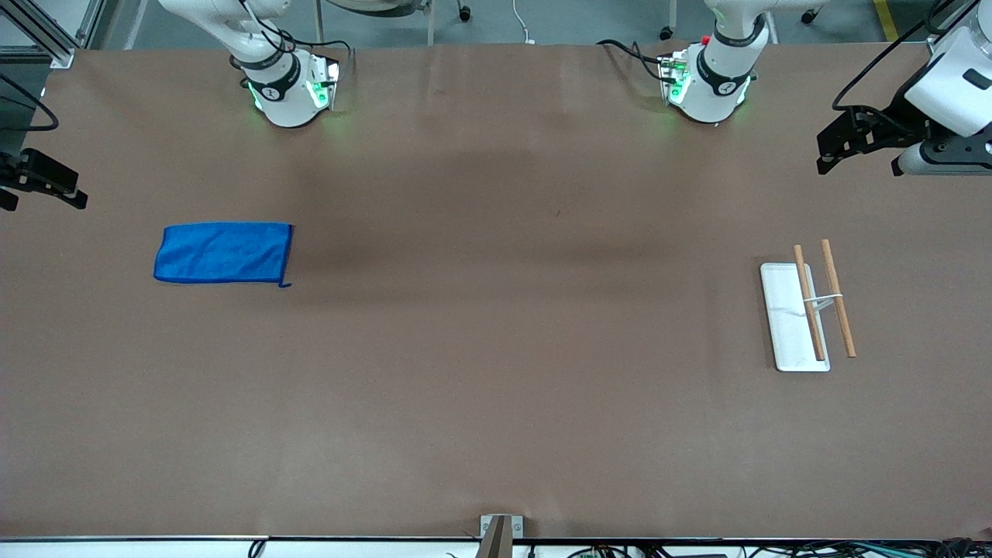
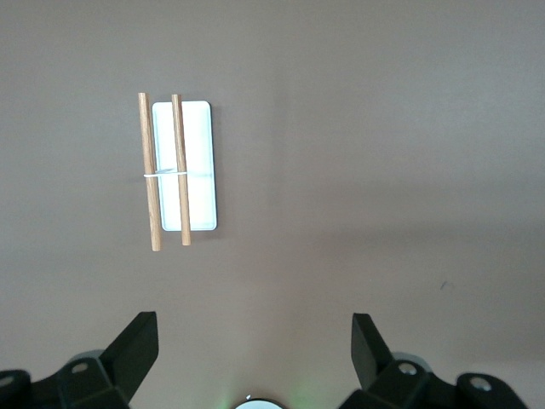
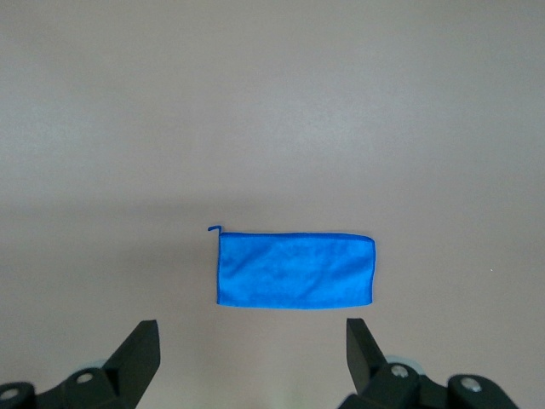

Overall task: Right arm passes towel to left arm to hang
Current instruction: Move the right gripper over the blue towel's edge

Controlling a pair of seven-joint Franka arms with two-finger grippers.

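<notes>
While both arms waited raised, towel (image 1: 223,253) was seen in front view lying flat on table (image 1: 496,387) toward right arm's end; rack (image 1: 806,314) toward left arm's end. Left wrist view: left gripper (image 2: 254,341) spread wide, empty, above rack (image 2: 179,170). Right wrist view: right gripper (image 3: 252,345) spread wide, empty, above towel (image 3: 295,269).

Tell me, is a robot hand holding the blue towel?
No. The towel lies flat on the table; the right gripper and left gripper are open, holding nothing.
</notes>
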